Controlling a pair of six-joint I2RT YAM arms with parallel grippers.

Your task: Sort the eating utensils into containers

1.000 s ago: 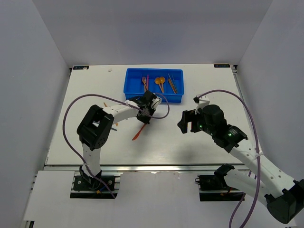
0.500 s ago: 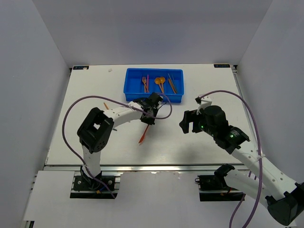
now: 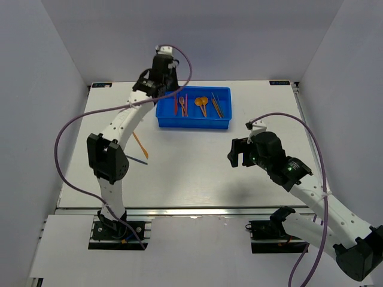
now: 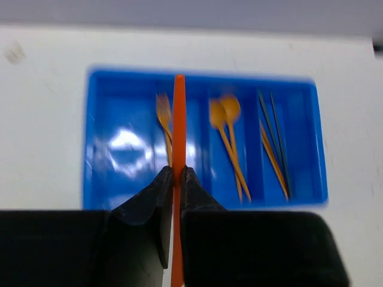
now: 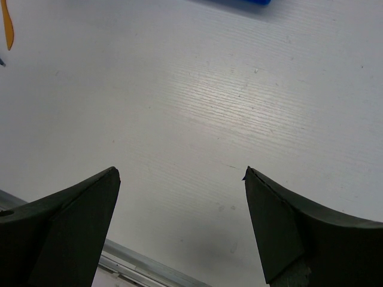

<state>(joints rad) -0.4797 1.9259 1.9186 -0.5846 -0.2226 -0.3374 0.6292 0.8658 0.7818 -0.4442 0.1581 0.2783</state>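
My left gripper [image 3: 169,89] is raised over the far left part of the blue tray [image 3: 193,125]. It is shut on a red-orange utensil [image 4: 178,131], also seen in the top view [image 3: 175,105], which points out over the tray [image 4: 102,179]. In the tray lie an orange fork [image 4: 163,113], two orange spoons [image 4: 224,119] and several thin sticks [image 4: 272,140], each kind in its own compartment. The leftmost compartment holds the fork. My right gripper [image 3: 238,152] is open and empty above bare table [image 5: 179,179].
An orange utensil [image 3: 140,145] and a dark blue one [image 3: 139,159] lie on the table left of centre. The orange one shows at the right wrist view's top left corner [image 5: 7,24]. White walls enclose the table.
My left arm has risen from the table's middle and swung to above the tray, carrying the red-orange utensil. The right arm has barely moved.
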